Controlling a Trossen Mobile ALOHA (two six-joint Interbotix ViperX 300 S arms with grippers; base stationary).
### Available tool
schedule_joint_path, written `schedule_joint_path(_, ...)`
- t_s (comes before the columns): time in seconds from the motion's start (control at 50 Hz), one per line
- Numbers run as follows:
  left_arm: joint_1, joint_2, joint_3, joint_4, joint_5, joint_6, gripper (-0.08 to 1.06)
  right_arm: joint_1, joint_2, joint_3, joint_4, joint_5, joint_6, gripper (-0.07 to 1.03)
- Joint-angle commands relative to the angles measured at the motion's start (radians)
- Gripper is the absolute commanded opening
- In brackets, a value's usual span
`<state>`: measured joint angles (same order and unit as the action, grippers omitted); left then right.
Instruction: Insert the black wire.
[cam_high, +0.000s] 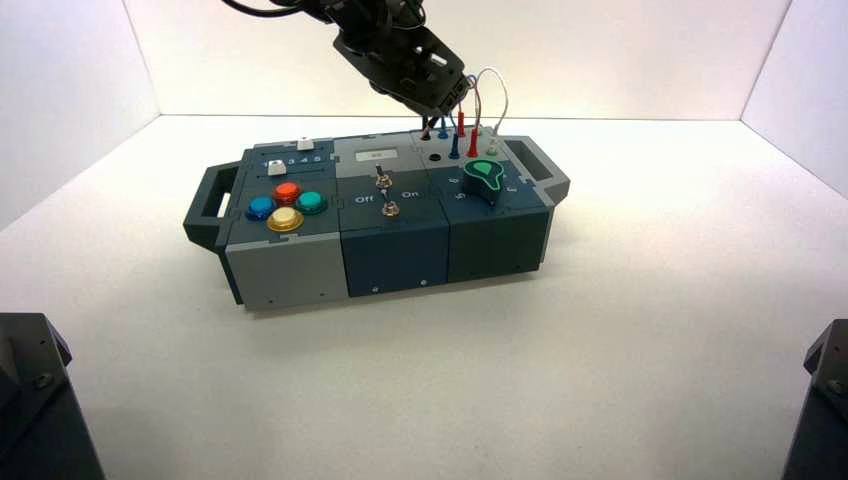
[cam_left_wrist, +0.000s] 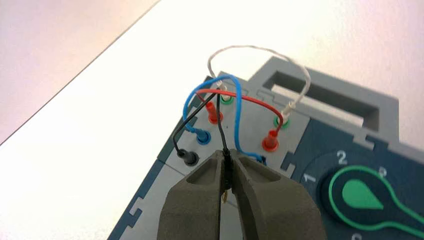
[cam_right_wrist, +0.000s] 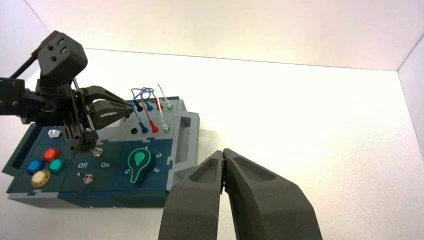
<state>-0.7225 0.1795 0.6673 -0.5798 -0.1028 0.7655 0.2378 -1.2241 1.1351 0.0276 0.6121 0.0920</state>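
Left wrist view: left gripper (cam_left_wrist: 228, 156) pinches the black wire's free plug (cam_left_wrist: 228, 172) above the box (cam_left_wrist: 142, 205); other end in the rear black socket (cam_left_wrist: 190, 158). Risk: blue wire (cam_left_wrist: 238, 117) crosses close by, could snag and knock the plug off line. Right gripper (cam_right_wrist: 223, 154) closed, parked right.

Black wire (cam_left_wrist: 196, 115), blue wire (cam_left_wrist: 238, 110), red wire (cam_left_wrist: 250, 98), white wire (cam_left_wrist: 260, 48), green-and-black knob (cam_left_wrist: 360, 197), yellow button (cam_high: 285, 219)
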Motion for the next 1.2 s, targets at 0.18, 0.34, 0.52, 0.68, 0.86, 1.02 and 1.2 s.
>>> schedule_joint_path(0.18, -0.046, 0.002, -0.005, 0.011, -0.077, -0.072, -0.03, -0.002, 0.006, -0.021, -0.002, -0.012, 0.000, -0.02)
schedule_joint_path(0.34, -0.058, 0.009, 0.002, 0.012, -0.091, -0.089, -0.03, -0.002, 0.006, -0.021, -0.003, -0.012, 0.000, -0.02)
schedule_joint_path(0.52, -0.060, 0.008, 0.020, 0.012, -0.114, -0.098, -0.03, -0.002, 0.005, -0.021, -0.003, -0.011, -0.002, -0.02)
schedule_joint_path(0.68, -0.061, 0.008, 0.034, 0.014, -0.130, -0.117, -0.03, -0.002, 0.003, -0.021, -0.003, -0.012, -0.002, -0.02)
schedule_joint_path(0.86, -0.060, 0.011, 0.032, 0.023, -0.133, -0.120, -0.03, -0.002, 0.000, -0.021, -0.003, -0.014, -0.002, -0.02)
schedule_joint_path(1.02, -0.061, 0.028, 0.023, 0.023, -0.133, -0.124, -0.03, 0.000, -0.006, -0.021, -0.003, -0.015, -0.002, -0.02)
schedule_joint_path(1.2, -0.061, 0.041, 0.012, 0.025, -0.133, -0.127, -0.03, 0.000, -0.009, -0.021, -0.003, -0.015, -0.002, -0.02)
